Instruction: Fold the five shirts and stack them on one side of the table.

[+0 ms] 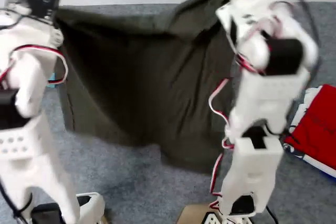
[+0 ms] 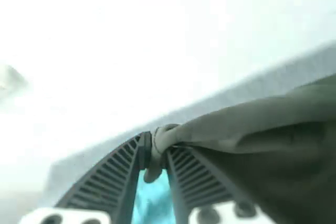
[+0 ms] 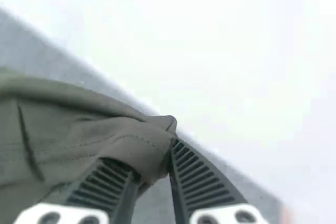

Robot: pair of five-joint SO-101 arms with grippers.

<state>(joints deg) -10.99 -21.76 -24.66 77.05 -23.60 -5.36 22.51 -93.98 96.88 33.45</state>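
Olive shirt [image 1: 142, 82] hangs spread above the grey table [image 1: 131, 182], its loose hem nearest at 6 o'clock. Its top edge runs along the far side, long axis 9 to 3 o'clock. Left gripper [image 2: 156, 146] is clamped on the 10 o'clock corner and right gripper [image 3: 155, 158] on the 1 o'clock corner, so neither arm is nearer.

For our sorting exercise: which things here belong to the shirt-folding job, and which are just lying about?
Job: olive shirt, clamped in both arms' jaws; red garment on the table.
Lying about: tan board by an arm's base; grey table cover.
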